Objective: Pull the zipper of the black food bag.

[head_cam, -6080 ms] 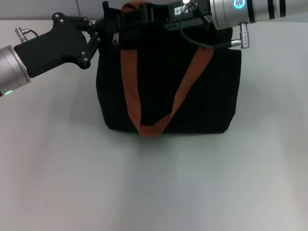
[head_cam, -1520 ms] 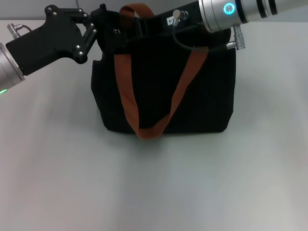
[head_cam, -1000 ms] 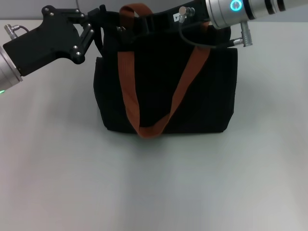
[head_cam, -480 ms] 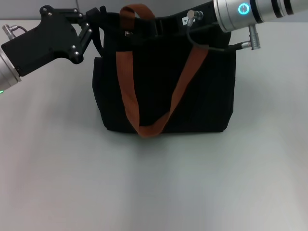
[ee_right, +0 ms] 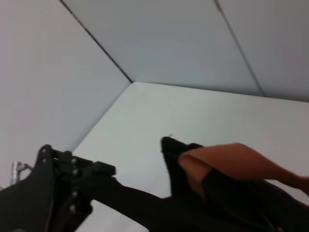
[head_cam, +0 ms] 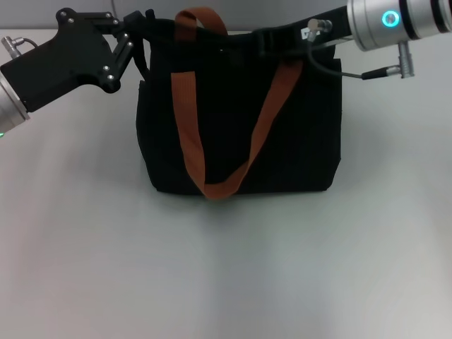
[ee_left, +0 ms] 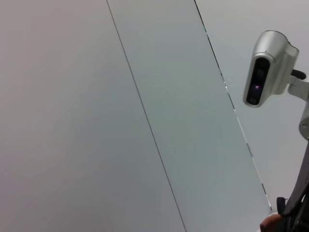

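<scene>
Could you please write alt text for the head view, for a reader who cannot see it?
A black food bag stands upright on a pale table, its orange-brown strap hanging in a loop down its front. The left hand is at the bag's top left corner, and the right hand reaches over its top edge from the right.

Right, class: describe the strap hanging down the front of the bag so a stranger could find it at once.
Start at the big black bag standing in the middle of the pale table, with the left gripper at its top left corner and the right gripper along its top edge. Down its front face hangs an orange-brown strap in a long V, bright against the black fabric.
</scene>
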Tool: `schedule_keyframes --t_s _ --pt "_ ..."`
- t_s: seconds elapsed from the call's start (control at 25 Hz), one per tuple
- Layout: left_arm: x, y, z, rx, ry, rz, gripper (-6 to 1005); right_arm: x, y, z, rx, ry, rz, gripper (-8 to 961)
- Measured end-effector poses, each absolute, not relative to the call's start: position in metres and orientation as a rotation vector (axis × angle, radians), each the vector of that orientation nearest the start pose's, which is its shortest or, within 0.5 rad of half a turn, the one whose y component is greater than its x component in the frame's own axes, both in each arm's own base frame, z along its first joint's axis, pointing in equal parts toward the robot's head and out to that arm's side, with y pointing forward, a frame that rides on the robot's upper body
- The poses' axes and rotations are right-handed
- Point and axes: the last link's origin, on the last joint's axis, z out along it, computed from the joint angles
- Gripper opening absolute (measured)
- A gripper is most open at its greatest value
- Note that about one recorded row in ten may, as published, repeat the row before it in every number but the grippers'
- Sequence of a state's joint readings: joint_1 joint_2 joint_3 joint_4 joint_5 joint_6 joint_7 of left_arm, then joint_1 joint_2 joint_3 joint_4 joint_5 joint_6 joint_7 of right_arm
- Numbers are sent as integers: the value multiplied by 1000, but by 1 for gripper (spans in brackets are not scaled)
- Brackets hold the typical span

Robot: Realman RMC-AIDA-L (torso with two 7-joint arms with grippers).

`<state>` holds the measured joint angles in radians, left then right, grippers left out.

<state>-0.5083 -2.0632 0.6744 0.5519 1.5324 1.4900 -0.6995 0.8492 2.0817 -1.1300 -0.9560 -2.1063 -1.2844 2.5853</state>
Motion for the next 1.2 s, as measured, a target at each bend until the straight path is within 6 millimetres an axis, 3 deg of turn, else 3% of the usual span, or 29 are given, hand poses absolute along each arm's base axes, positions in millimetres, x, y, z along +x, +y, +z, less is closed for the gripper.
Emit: schedule_keyframes --t_s 0.84,1.2 --pt "-252 355 37 -2236 78 -843 86 151 404 16 -2454 1352 429 36" --pt "-252 355 38 -2236 81 -845 88 151 402 20 -2453 1353 452 46"
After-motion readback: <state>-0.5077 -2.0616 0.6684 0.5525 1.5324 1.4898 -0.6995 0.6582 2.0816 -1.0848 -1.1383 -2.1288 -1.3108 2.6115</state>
